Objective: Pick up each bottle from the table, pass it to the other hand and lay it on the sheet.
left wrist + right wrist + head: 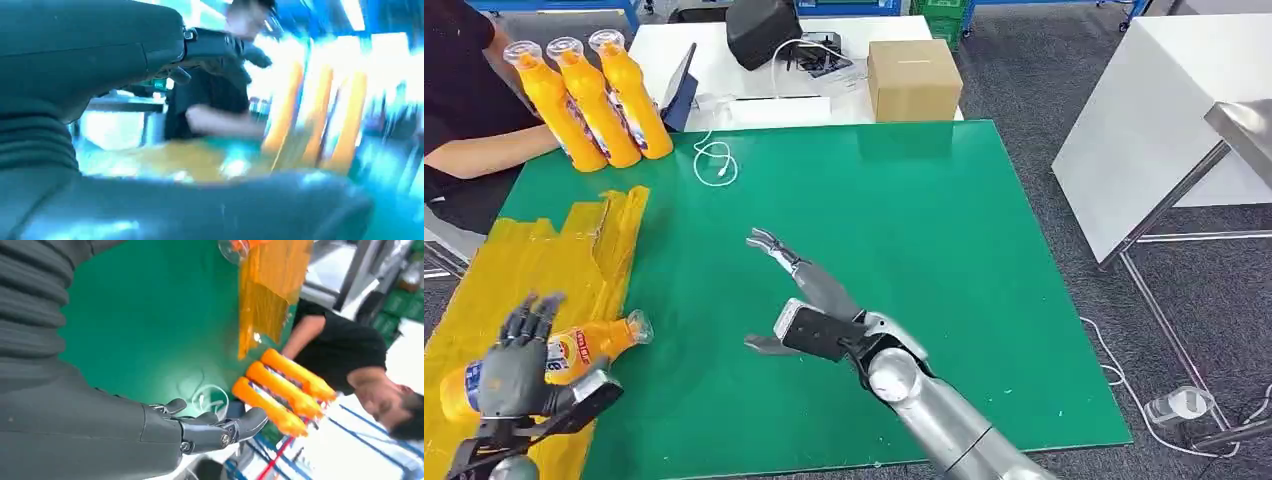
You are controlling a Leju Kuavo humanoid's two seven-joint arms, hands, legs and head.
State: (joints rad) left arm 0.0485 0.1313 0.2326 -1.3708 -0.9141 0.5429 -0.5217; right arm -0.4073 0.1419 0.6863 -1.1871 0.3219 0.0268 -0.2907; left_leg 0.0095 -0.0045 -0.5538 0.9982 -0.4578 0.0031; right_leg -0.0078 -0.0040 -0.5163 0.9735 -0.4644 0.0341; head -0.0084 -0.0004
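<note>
**A:** From the head view, what do you hold?

**B:** My left hand (pixel 516 365) is open above a bottle (pixel 574 352) lying over the yellow sheet (pixel 544 255) at the near left corner of the green table (pixel 944 260). Its long axis runs roughly along the near edge, cap toward the table's middle. My right hand (pixel 796 290) hangs over the middle of the table, fingers spread, holding nothing.

**A:** And the next ones?

**B:** Three bottles (pixel 594 95) stand upright in a row at the far left corner, just beside a person's arm (pixel 484 150). They lie well ahead and to the left of my right hand. My left hand looks nearer to them, and it is empty.

**A:** Left wrist view?

**B:** Blurred. I make out my left hand's dark fingers and three orange uprights beyond, nothing finer.

**A:** Right wrist view?

**B:** My right fingers (pixel 240 426) are apart and empty, pointing toward the three bottles, which stand well beyond the fingertips. A white cable (pixel 210 399) lies on the table between.
</note>
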